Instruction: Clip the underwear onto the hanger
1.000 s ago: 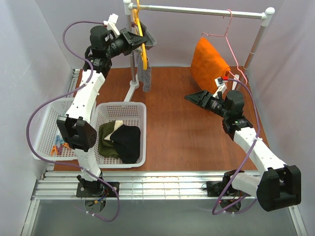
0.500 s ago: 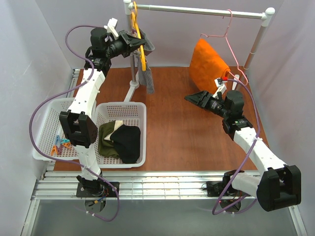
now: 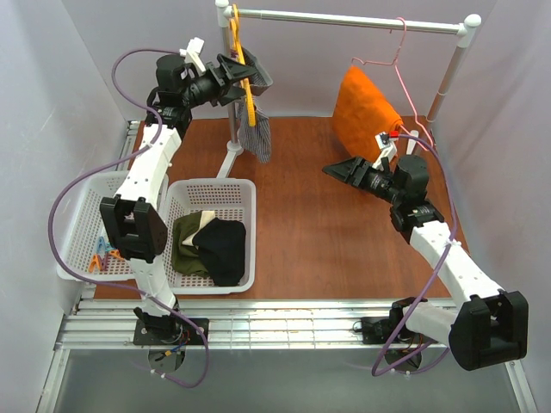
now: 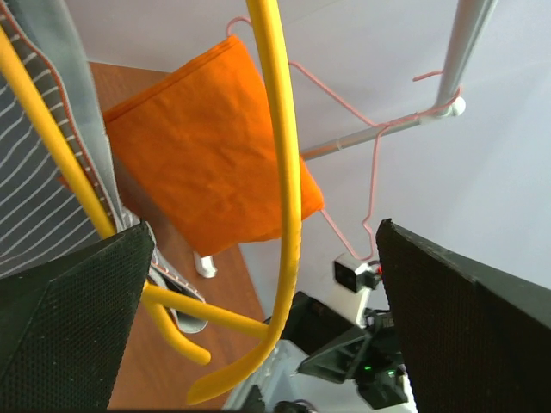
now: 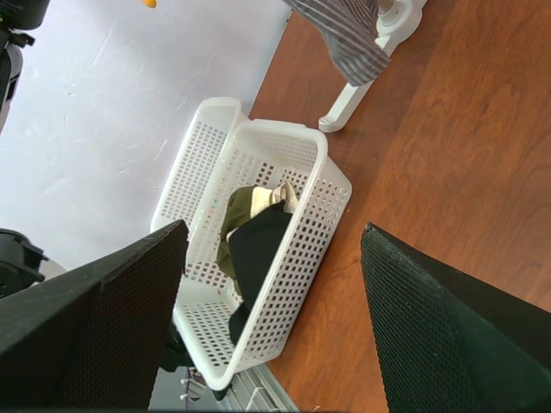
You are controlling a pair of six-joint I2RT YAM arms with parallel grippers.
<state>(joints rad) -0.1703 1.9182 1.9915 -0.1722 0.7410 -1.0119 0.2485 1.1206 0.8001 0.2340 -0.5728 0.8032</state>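
The yellow hanger (image 3: 244, 60) hangs by its hook from the left end of the rail. The grey striped underwear (image 3: 256, 136) dangles from it beside the rail's post. My left gripper (image 3: 247, 79) is up at the hanger and open. In the left wrist view the hanger's yellow arm (image 4: 284, 129) passes between the spread jaws of that gripper (image 4: 265, 231) without touching them, and the striped underwear (image 4: 34, 172) is at the left edge. My right gripper (image 3: 337, 169) hovers open and empty over the table's right half. In the right wrist view this gripper (image 5: 274, 228) has the underwear's hem (image 5: 344, 34) far off at the top.
A pink wire hanger with orange cloth (image 3: 366, 107) hangs at the rail's (image 3: 344, 17) right end. A white basket (image 3: 250, 224) with black and olive clothes sits front left. A second basket (image 3: 73, 232) with clothes pegs (image 3: 102, 252) is beside it. The rail's foot (image 3: 229, 163) stands on the table.
My left gripper was shut on the hanger and has now opened around it. The underwear has swung slightly right. The right arm has hardly moved.
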